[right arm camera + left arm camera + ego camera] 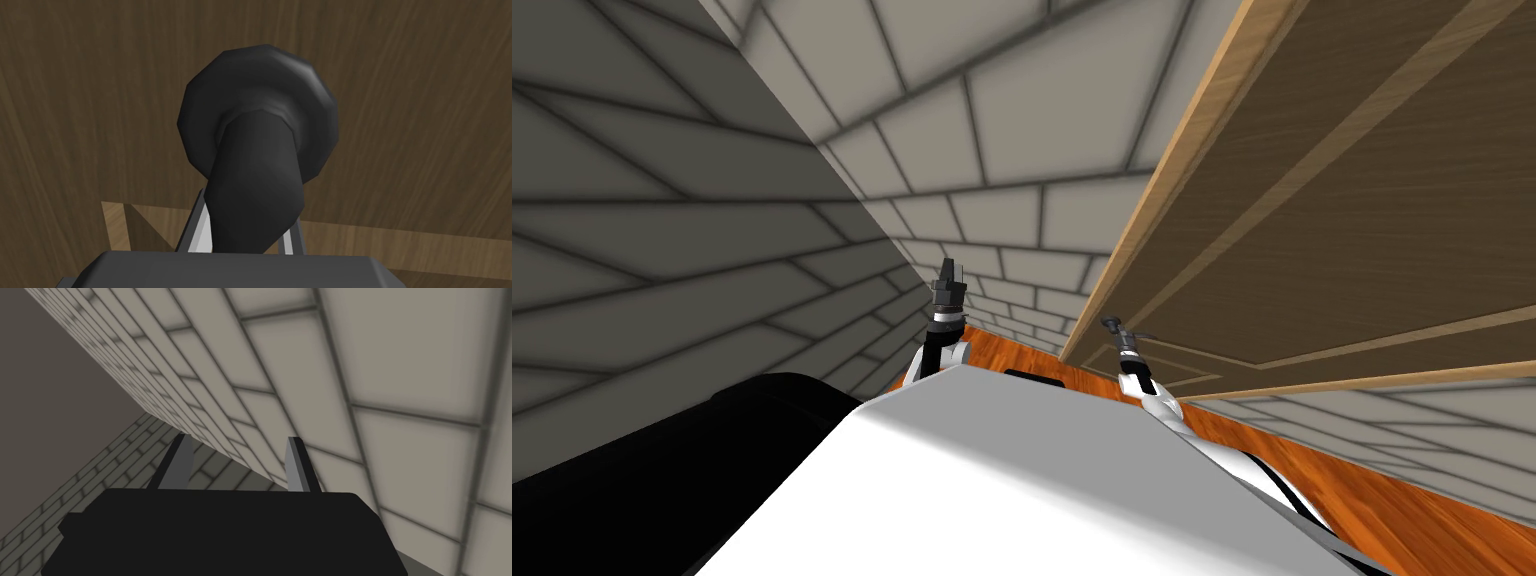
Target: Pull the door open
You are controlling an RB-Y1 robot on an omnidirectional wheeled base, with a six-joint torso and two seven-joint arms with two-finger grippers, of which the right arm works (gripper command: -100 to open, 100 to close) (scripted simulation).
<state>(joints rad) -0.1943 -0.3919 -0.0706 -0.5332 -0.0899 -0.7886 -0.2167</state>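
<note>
The brown wooden door [1342,200] with lighter trim fills the right of the head view. My right gripper [1115,330] reaches up to it at its near edge. In the right wrist view a dark handle [257,165] with a round base stands out from the door [410,100], and my right gripper [245,235] is shut on the handle's stem, one finger on each side. My left gripper [948,272] is raised to the left, apart from the door. It stands open [239,463] with nothing between its fingers.
Grey tiled walls [992,140] close in on the left and ahead, meeting in a corner. An orange wooden floor [1372,490] runs along the door's foot. A black area [662,470] lies at the lower left.
</note>
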